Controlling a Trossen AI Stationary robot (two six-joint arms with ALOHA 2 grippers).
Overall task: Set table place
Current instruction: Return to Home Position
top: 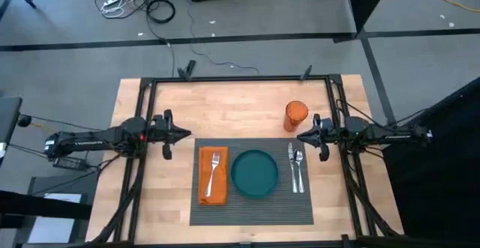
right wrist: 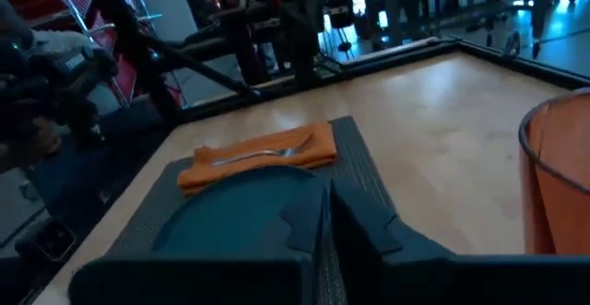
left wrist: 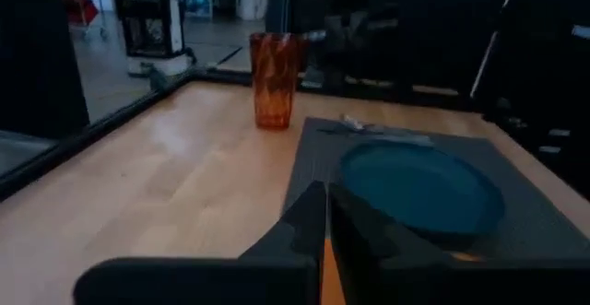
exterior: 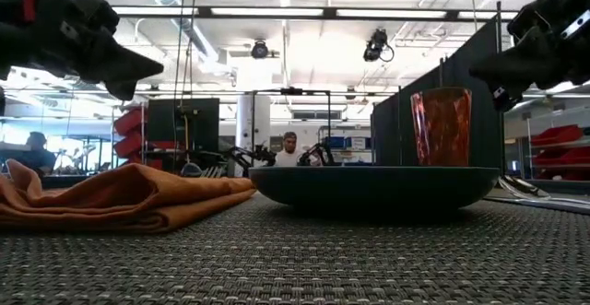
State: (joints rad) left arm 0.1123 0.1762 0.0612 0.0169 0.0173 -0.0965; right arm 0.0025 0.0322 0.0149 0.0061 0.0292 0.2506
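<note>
**Place laid**

We see the dark grey ribbed rectangular placemat (top: 251,207) flat on the light wooden plank bench (top: 225,106), toward 6 o'clock. The left end effector (top: 187,134) hangs by its 10 o'clock corner and the right end effector (top: 301,136) by 2 o'clock, both pressed together.

On the placemat (top: 251,209), a napkin (top: 206,192) bearing a fork (top: 214,171) lies left of the plate (top: 255,173), cutlery (top: 298,169) right, cup (top: 296,115) behind.

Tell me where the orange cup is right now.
In the high view the orange cup stands on the bare table, just beyond the far right corner of the placemat, close beside the right gripper.
</note>
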